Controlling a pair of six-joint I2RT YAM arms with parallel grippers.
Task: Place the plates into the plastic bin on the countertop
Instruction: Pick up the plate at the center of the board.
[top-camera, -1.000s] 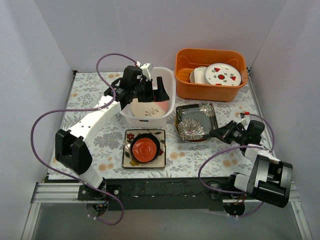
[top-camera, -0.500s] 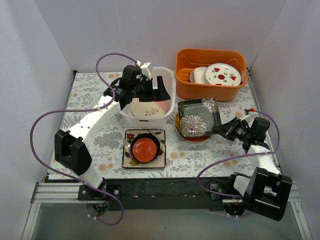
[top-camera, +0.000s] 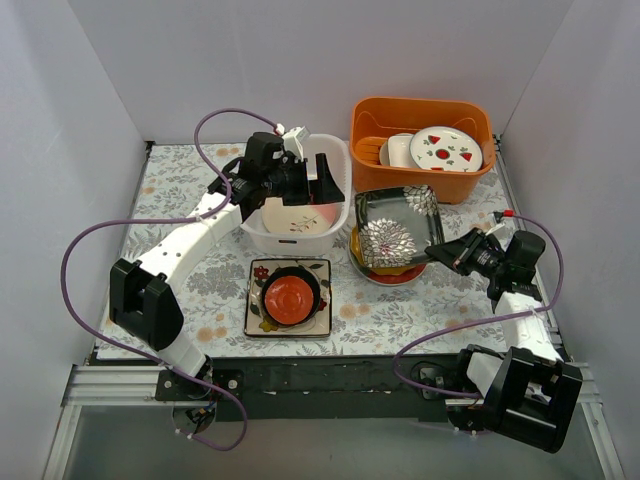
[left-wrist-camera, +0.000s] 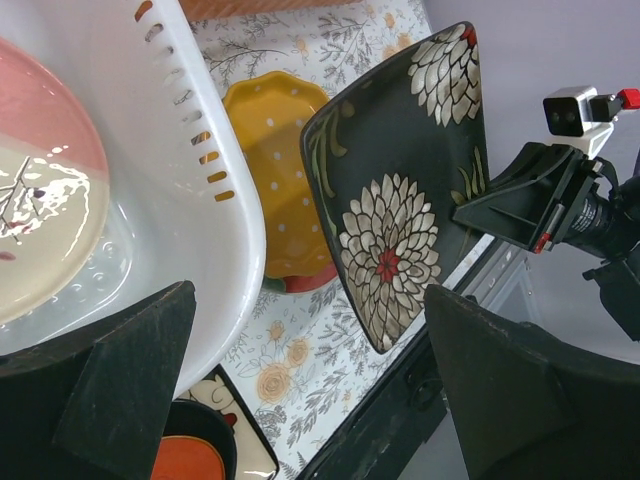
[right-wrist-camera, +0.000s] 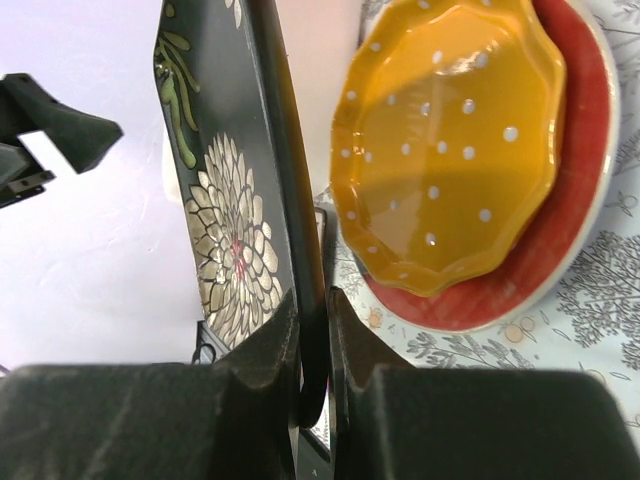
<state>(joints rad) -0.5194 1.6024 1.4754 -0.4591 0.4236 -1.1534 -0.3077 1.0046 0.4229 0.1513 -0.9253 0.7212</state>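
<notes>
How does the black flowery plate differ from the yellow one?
The black plate is square with white flowers; the yellow plate is round, wavy-edged, dotted. The black plate is held tilted in the right gripper; the yellow plate lies flat on a red plate. Both are outside the white tub.

Tub (top-camera: 420, 186) behind plate (top-camera: 398, 228), plastic bin (top-camera: 296, 240) at left

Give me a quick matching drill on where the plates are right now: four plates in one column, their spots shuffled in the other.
Plates
1. black square plate
2. yellow plate
3. small red plate
4. fruit plate

Spots
A. in the orange tub
B. stacked on the dark plate
C. held tilted by the right gripper
D. resting on the big red plate

Pairs: 1-C, 2-D, 3-B, 4-A
</notes>
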